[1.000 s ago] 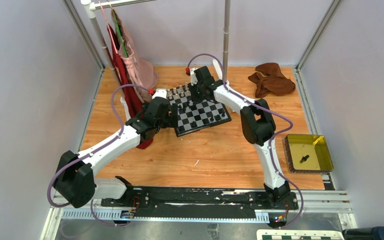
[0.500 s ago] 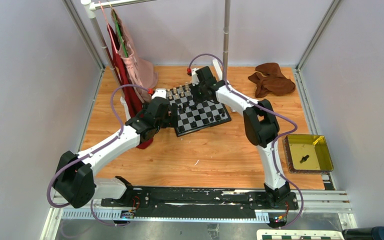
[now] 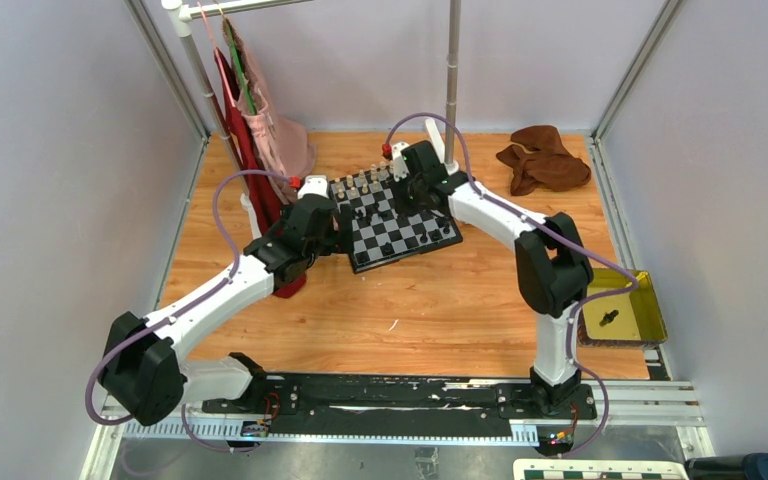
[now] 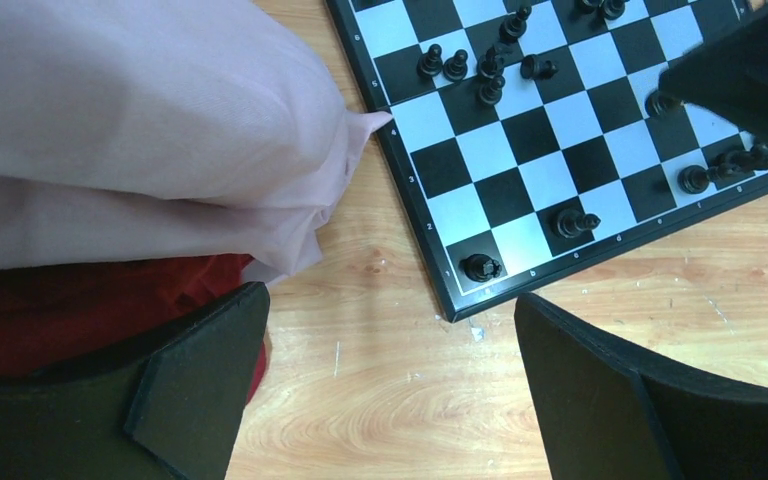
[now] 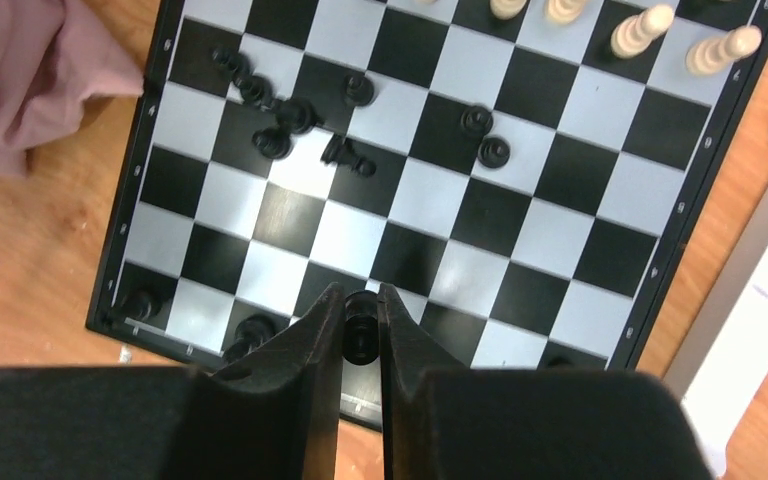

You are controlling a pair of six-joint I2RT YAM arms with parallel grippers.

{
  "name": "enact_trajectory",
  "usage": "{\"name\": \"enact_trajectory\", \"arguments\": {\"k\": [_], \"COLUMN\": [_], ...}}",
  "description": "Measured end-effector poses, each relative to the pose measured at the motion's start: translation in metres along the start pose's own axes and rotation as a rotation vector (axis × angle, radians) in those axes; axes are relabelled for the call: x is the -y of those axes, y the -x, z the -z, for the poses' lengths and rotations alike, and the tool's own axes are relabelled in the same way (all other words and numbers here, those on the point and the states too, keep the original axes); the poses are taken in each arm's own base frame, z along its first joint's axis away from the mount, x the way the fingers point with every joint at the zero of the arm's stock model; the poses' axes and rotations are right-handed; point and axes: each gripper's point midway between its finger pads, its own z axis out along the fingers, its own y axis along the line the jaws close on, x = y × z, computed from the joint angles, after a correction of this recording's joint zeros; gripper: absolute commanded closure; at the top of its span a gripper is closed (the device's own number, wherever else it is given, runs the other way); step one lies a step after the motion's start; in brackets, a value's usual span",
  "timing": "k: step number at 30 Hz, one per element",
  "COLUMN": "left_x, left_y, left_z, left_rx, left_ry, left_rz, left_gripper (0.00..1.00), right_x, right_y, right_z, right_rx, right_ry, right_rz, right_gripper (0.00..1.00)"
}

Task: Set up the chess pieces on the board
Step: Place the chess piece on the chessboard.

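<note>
The board lies on the wooden table, far of centre. Cream chess pieces stand along its far edge. Black chess pieces are bunched near the left side, and single ones stand along the near row. My right gripper hovers over the near part of the board, shut on a black piece pinched between its fingertips. My left gripper is open over bare wood just off the board's near left corner, with nothing between its fingers.
A pink garment and a red one hang from a rack, and the pink one touches the board's left edge. A brown cloth lies at the back right. A yellow tray at the right holds a black piece. A metal pole stands behind the board.
My right arm has swung its elbow out to the right, and its wrist has shifted slightly right over the board, still gripping the black piece. The left arm has barely moved.
</note>
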Motion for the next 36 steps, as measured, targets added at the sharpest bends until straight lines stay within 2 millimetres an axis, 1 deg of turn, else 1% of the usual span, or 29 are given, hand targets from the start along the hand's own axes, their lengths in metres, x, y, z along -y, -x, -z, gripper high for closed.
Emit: {"name": "enact_trajectory", "arguments": {"k": [3, 6, 12, 15, 18, 27, 35, 36], "left_x": [0.0, 0.0, -0.001, -0.001, 0.0, 0.0, 0.0, 0.0], "left_y": [0.003, 0.004, -0.002, -0.003, -0.003, -0.004, -0.007, -0.008], "left_z": [0.004, 0.006, 0.006, 0.006, 0.006, 0.006, 0.004, 0.004], "left_rx": [0.012, 0.014, 0.0, -0.004, -0.005, -0.007, -0.016, -0.017], "left_ry": [-0.006, -0.01, -0.012, -0.012, -0.014, -0.017, -0.013, -0.014], "left_rz": [0.011, 0.017, 0.021, 0.024, 0.025, 0.026, 0.023, 0.024], "left_gripper": [0.0, 0.0, 0.0, 0.0, 0.0, 0.0, 0.0, 0.0], "right_x": [-0.009, -0.014, -0.016, -0.016, -0.015, -0.012, -0.009, -0.008], "right_y": [-0.009, -0.023, -0.057, -0.068, -0.072, -0.068, -0.076, -0.074], "right_z": [0.015, 0.023, 0.024, 0.023, 0.022, 0.018, 0.008, 0.008], "right_rx": [0.0, -0.013, -0.073, -0.094, -0.1, -0.076, -0.099, -0.095], "right_ry": [0.004, 0.003, -0.004, -0.011, -0.017, -0.034, -0.041, -0.042], "right_rz": [0.014, 0.022, 0.026, 0.027, 0.028, 0.03, 0.049, 0.052], "right_gripper": [1.0, 1.0, 1.0, 1.0, 1.0, 0.99, 0.99, 0.99]}}
